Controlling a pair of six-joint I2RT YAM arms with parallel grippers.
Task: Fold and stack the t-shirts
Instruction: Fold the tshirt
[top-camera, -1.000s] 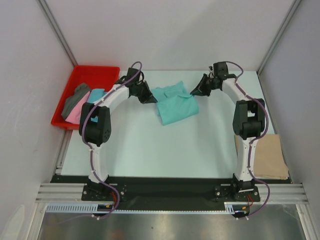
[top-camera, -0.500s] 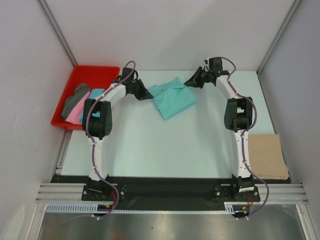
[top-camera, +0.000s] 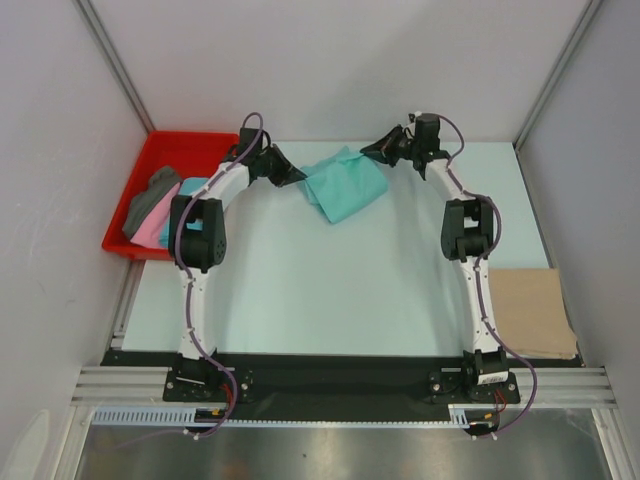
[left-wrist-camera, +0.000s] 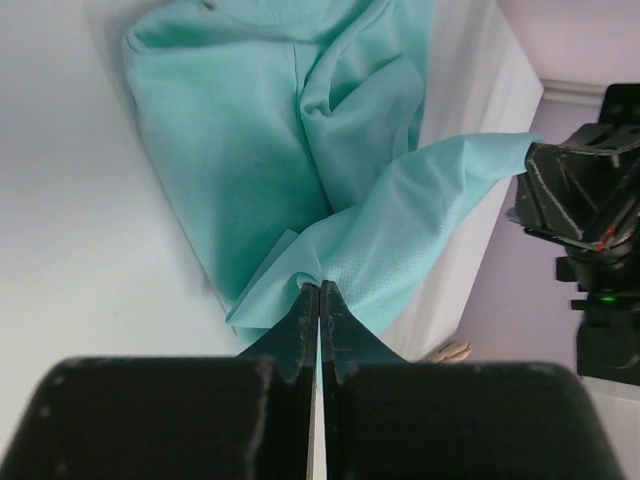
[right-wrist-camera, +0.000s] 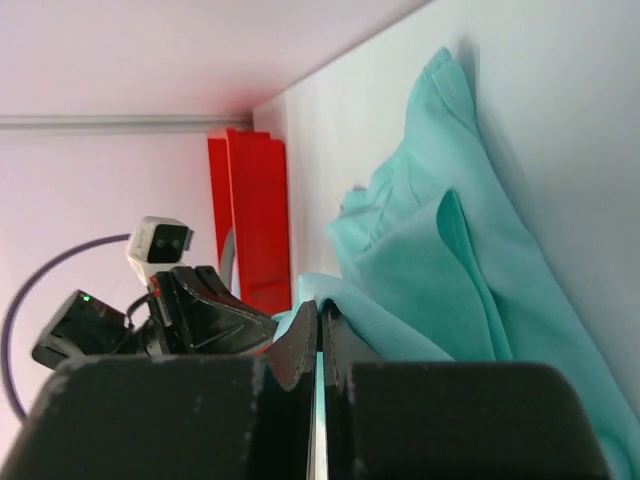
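Note:
The mint green t-shirt lies half lifted at the far middle of the table. My left gripper is shut on its left edge, and my right gripper is shut on its far right corner. In the left wrist view the gripper pinches a fold of the shirt. In the right wrist view the gripper pinches the shirt's edge. A tan t-shirt lies folded at the near right. Dark grey, pink and turquoise shirts lie in the tray.
The red plastic tray stands at the far left, partly off the table's edge. The enclosure's white walls and metal posts close in the back and sides. The black base rail runs along the near edge.
Both grippers have moved toward the back wall, dragging the mint green shirt with them. The shirt now lies further back and more bunched.

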